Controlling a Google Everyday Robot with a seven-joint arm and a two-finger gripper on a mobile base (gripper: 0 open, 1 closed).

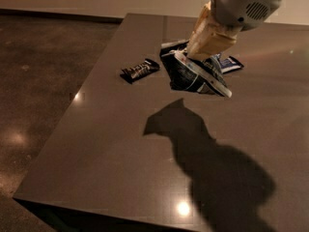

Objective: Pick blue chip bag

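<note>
Camera view: claw [192,56] clenched on blue chip bag [190,79], raised off worktop [111,153]; brown bar wrapper [140,70] near, blue-and-white wrapper [231,64] behind.

No text here that you can read.
You see white lettering on the blue chip bag [193,76], which the gripper [192,57] holds clamped above the table [96,153], but no word is legible. The pale print on the dark bar wrapper [140,70] is also not legible.
</note>
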